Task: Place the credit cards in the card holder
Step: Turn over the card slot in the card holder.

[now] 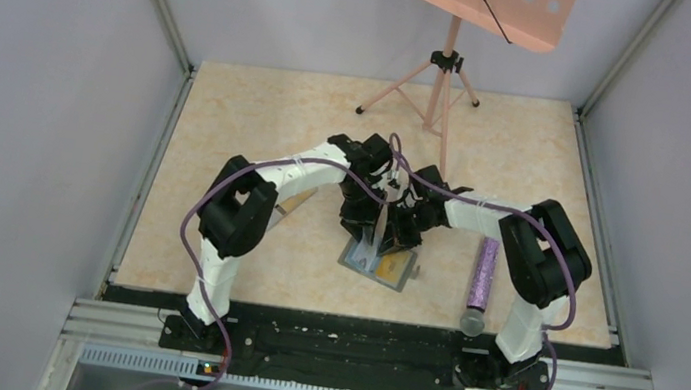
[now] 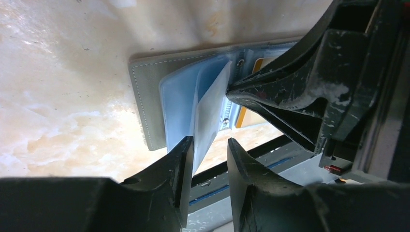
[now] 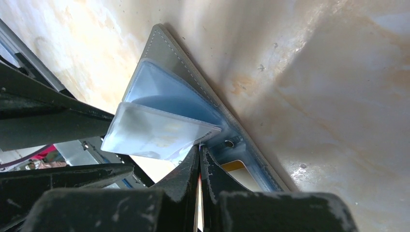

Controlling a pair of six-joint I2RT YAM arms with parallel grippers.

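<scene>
The card holder lies open on the table, grey with clear blue-tinted sleeves. One sleeve leaf stands up from its spine. My left gripper is open, and that leaf's free edge rests against its left finger. My right gripper is shut on the thin, pale edge of a clear sleeve, its tips at the foot of the raised leaf. A yellow credit card sits in a pocket on the holder's other half. Both grippers meet over the holder.
A pink music stand rises at the back of the table. A purple glittery tube lies to the right of the holder, beside the right arm. A black rail runs along the near edge. Grey walls close in both sides.
</scene>
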